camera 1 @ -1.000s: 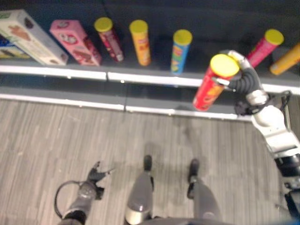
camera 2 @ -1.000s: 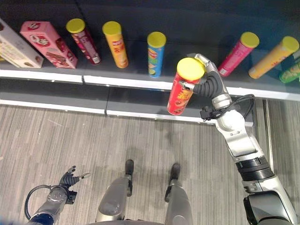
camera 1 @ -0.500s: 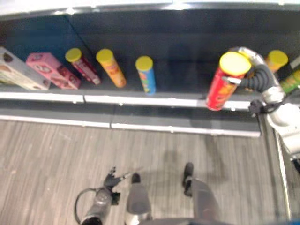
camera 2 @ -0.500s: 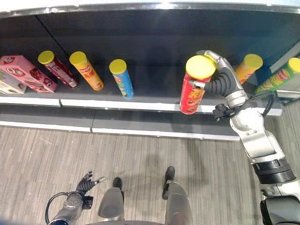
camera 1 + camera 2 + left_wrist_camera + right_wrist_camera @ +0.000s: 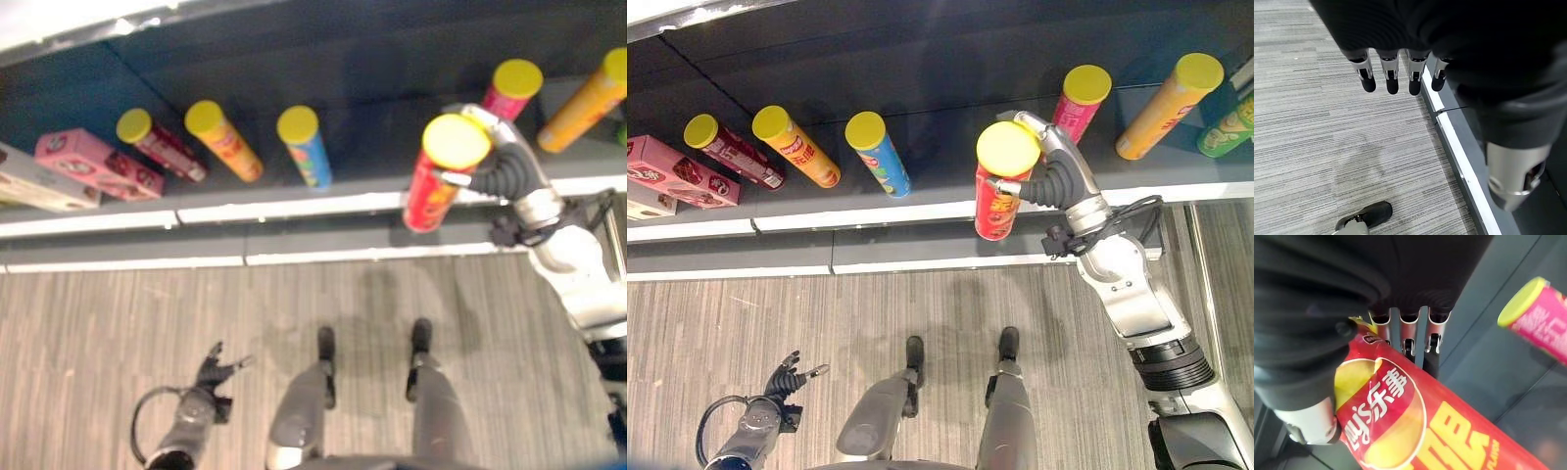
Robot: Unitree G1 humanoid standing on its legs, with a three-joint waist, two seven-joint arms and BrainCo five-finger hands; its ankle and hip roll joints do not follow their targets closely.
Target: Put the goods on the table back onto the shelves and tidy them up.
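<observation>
The right hand (image 5: pixel 1050 178) is curled round a red can (image 5: pixel 999 193) with a yellow lid, fingers wrapped behind the tube just under the lid, as the right wrist view confirms with the fingers (image 5: pixel 1409 335) pressed against the red wall. The arm reaches up and forward from the lower right, wrist bent, holding the can near upright over the front edge of the shelf (image 5: pixel 921 211), its base level with the white lip. Just behind the hand stands a pink can (image 5: pixel 1076 106), close to the knuckles; the red can sits in the gap between that pink can and a blue can (image 5: pixel 879 153) to the left, with open shelf floor on its left side. Further left stand an orange can (image 5: pixel 794 147), a dark red can (image 5: pixel 728 151) and a pink box (image 5: pixel 681 170); to the right are a yellow can (image 5: pixel 1170 92) and a green can (image 5: pixel 1227 126). The left hand (image 5: pixel 784 378) hangs low over the grey floor (image 5: pixel 745 323), fingers straight and relaxed, holding nothing, beside the shelf's base edge.
</observation>
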